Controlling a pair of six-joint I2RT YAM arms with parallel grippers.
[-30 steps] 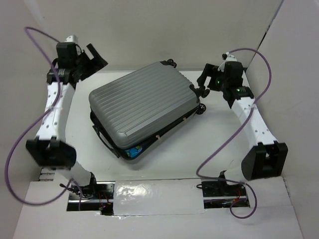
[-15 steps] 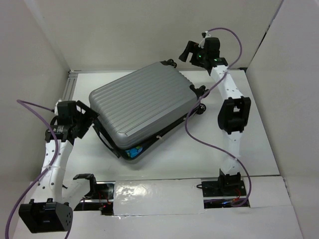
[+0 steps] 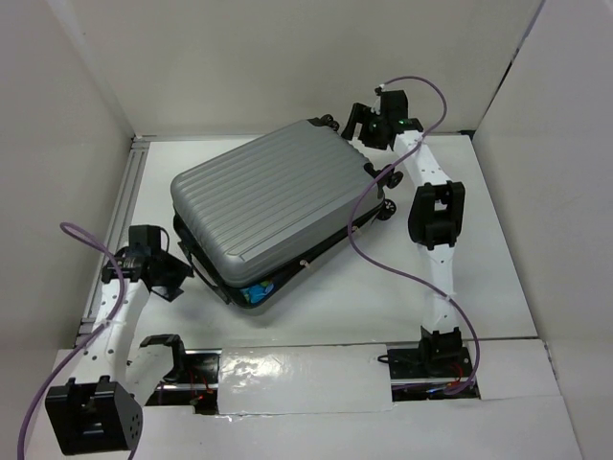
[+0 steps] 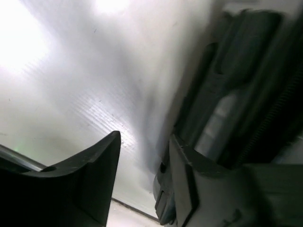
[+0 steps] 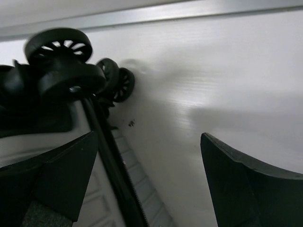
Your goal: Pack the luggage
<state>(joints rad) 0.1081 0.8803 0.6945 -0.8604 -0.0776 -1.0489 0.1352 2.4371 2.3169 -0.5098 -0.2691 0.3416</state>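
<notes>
Where plain white walls (image 3: pixel 239 57) box in the white tabletop (image 3: pixel 316 307), edged on the left by an aluminium rail (image 3: pixel 123 206), the large silver-grey ribbed hard-shell suitcase (image 3: pixel 278 201) lies flat and askew at the middle, lid almost shut, something blue (image 3: pixel 255 292) showing at its near corner. The left gripper (image 3: pixel 168 278) sits low by the case's near left side, fingers (image 4: pixel 80 189) spread around nothing. The right gripper (image 3: pixel 356 120) is beside the small black wheels (image 5: pixel 59 52) at the far right corner, fingers (image 5: pixel 246 184) wide apart.

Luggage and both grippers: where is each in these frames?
luggage (image 3: pixel 273 192): top external view, middle of the ribbed upper shell.
left gripper (image 4: pixel 144 142): left wrist view, midway between its fingertips.
right gripper (image 5: pixel 149 139): right wrist view, midway between its fingertips.
</notes>
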